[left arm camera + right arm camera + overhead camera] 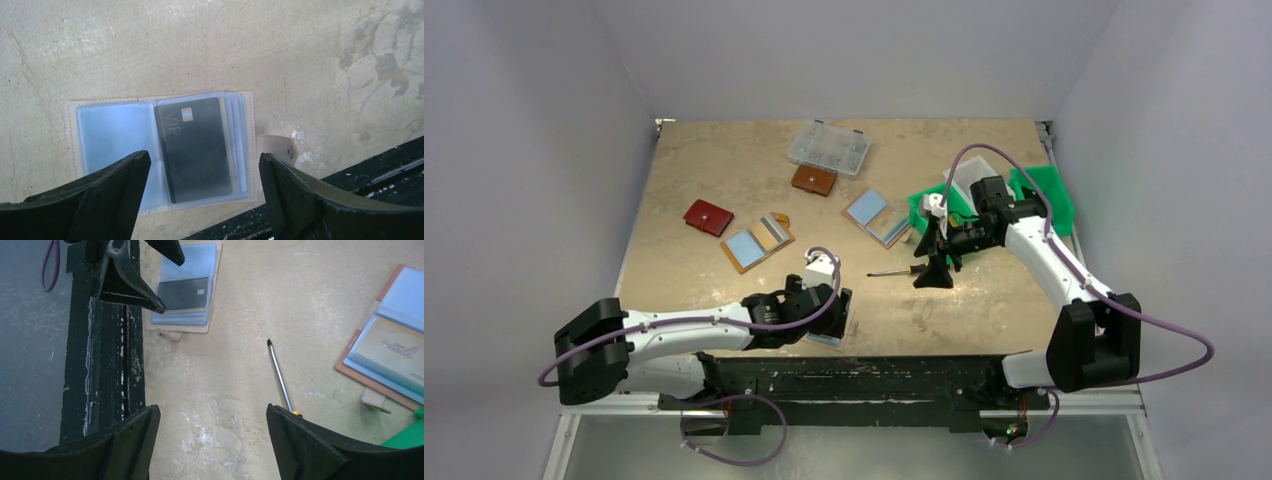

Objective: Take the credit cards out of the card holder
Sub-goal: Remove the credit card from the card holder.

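Left pincer (203,157) spread wide, over card holder (115,131)

The left gripper (832,320) hangs low over a card holder (825,340) at the table's (684,160) near edge. The right gripper (932,270) points down beside a screwdriver (892,271). A red wallet (708,217) and a brown wallet (813,180) lie farther back.
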{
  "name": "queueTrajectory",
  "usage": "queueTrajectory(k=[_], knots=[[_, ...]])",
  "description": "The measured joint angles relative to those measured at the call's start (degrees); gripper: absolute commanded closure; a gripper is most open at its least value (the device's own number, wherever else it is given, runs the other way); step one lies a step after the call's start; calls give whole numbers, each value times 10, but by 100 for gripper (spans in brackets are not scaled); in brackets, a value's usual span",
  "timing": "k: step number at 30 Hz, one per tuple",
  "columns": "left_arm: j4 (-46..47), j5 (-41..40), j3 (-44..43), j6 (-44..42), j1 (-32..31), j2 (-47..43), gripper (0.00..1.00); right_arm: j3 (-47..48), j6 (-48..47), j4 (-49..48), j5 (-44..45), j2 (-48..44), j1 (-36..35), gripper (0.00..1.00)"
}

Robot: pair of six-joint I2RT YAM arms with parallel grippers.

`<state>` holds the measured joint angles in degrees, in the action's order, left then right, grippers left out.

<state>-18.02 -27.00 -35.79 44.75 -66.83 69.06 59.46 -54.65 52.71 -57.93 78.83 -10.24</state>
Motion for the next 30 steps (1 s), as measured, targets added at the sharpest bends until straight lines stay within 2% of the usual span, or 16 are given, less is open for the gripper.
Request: queueTrajectory(k=[10,24,30], knots=[[-27,-20,-40,0,-1,91,28,0,0,0,5,17,-7,13],[-26,-18,-69,-8,-1,157,24,0,-1,2,15,19,-13,13],[-32,-22,-86,-1,-4,184,31,0,-4,5,15,26,-15,13]])
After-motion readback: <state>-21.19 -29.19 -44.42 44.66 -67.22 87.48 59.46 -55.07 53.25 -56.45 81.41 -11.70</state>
